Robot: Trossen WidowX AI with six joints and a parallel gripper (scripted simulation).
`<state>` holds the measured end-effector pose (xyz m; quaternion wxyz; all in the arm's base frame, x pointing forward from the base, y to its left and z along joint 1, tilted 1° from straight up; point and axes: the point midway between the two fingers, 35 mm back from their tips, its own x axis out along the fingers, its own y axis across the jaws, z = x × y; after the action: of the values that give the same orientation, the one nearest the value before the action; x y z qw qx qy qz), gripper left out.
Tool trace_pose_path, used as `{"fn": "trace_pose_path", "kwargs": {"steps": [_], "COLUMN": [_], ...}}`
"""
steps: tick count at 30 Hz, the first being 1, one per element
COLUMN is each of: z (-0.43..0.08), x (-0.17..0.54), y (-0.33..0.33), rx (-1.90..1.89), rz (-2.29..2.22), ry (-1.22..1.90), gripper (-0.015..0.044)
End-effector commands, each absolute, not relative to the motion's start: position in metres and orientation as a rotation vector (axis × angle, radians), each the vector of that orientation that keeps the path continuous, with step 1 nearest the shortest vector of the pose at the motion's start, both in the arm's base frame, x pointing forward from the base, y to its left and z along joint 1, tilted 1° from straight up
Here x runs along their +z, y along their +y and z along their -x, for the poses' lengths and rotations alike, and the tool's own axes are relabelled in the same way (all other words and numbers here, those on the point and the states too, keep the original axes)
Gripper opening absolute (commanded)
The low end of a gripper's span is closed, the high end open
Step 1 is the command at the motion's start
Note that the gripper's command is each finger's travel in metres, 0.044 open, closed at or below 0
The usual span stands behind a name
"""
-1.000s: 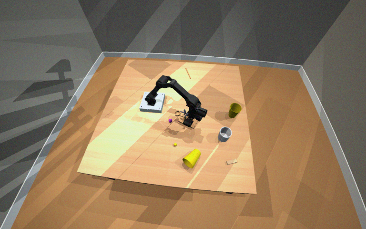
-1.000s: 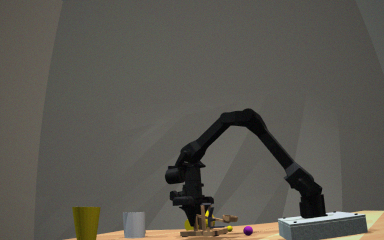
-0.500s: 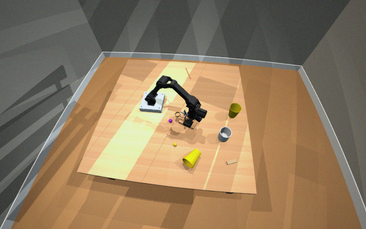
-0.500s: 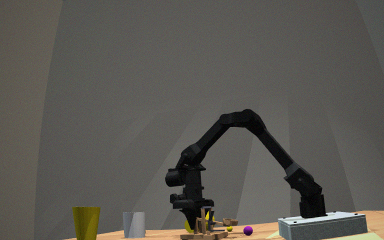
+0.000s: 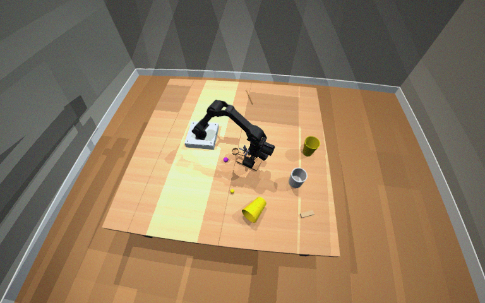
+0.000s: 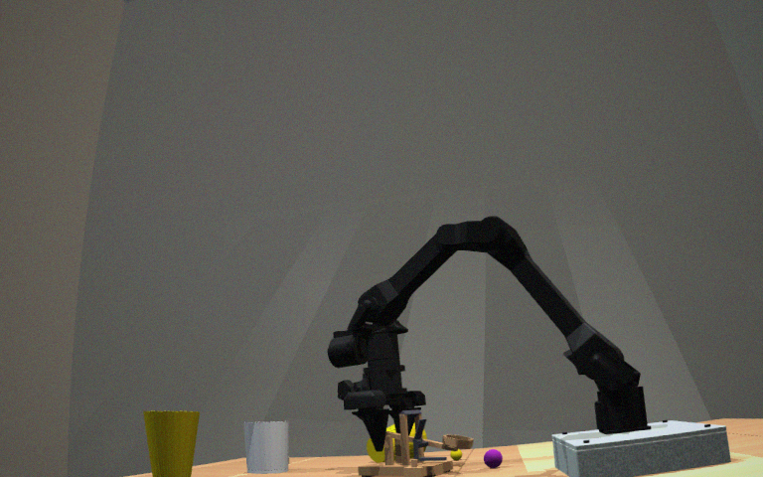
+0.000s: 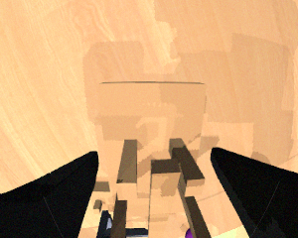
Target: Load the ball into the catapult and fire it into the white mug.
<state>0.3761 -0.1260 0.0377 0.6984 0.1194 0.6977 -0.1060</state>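
Note:
The wooden catapult stands on the table, its throwing cup toward the arm's base; no ball shows in the cup. My gripper is open, its fingers down on both sides of the catapult's posts, with gaps between fingers and posts in the wrist view. A purple ball lies near the cup end. A smaller yellow ball lies farther off. The white mug stands upright beyond the catapult's other end.
An olive-yellow cup stands upright near the mug. A bright yellow cup lies on its side. A small wooden block lies near the table's right edge, and a thin stick lies at the back.

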Motion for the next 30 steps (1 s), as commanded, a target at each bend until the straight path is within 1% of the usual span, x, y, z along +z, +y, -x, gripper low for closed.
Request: {"fn": "trace_pose_path", "kwargs": {"steps": [1,3,6,7,15,17,21,30], "z": [-0.381,-0.377,-0.376,-0.379,-0.374,-0.375,-0.375,-0.376], "x": [0.086,0.117,0.128,0.108,0.123,0.115,0.078,0.071], "y": [-0.129,-0.128,-0.128,-0.129,-0.127,-0.127,-0.127,-0.127], "rx": [-0.238,-0.238,-0.238,-0.241,-0.238,-0.238,-0.238,-0.238], "rz": [-0.262,-0.262,-0.262,-0.265,-0.263,-0.263,-0.263,-0.263], "ry": [1.535,1.535,1.535,1.537,1.532,1.532,1.532,1.532], "gripper": [0.0440,0.0440,0.0440,0.0440,0.0440,0.0440,0.0440,0.0440]}}
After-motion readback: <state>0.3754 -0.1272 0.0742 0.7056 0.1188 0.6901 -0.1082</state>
